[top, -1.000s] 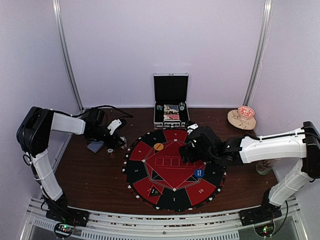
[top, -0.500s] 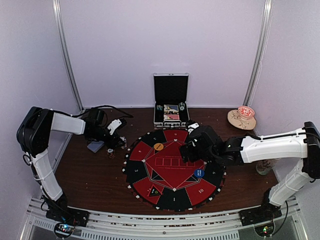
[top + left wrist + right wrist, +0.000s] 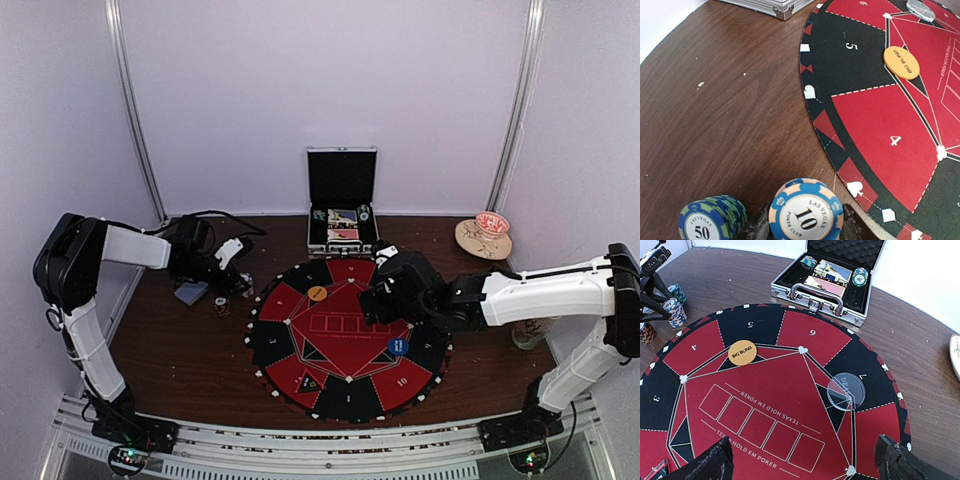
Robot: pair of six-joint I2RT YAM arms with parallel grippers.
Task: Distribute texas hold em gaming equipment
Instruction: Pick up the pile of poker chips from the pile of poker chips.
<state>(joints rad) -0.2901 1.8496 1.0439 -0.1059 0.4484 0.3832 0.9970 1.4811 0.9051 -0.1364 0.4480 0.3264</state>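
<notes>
Blue-and-peach chips marked 10 [image 3: 806,210] stand in a stack on the bare tabletop [image 3: 715,100], just off the left rim of the round mat [image 3: 880,130] and nearest its seat 4. Your left tool [image 3: 805,231] is starting to close around that stack, with a dark finger on each side. A green-and-blue stack marked 50 [image 3: 710,220] stands just beside it, farther out from the mat. Your right tool [image 3: 802,462] hangs over the middle of the mat, fingers spread wide with nothing between them. On the mat, the orange Big Blind disc [image 3: 742,352] lies at the inner end of seat 5 and the clear dealer disc [image 3: 846,388] by seat 7. The open metal case [image 3: 827,277], with more chips and cards in it, sits just beyond the mat's far rim.

You appear to be at the pick-up of a chip stack bound for a seat, with no chips on the mat yet. Next, finish closing, lift straight up so the 50 stack is not knocked, carry across the rim and set the stack flat inside a seat wedge before you release. You cannot tell whether the fingers will hold the lowest chips, so rise slowly
</notes>
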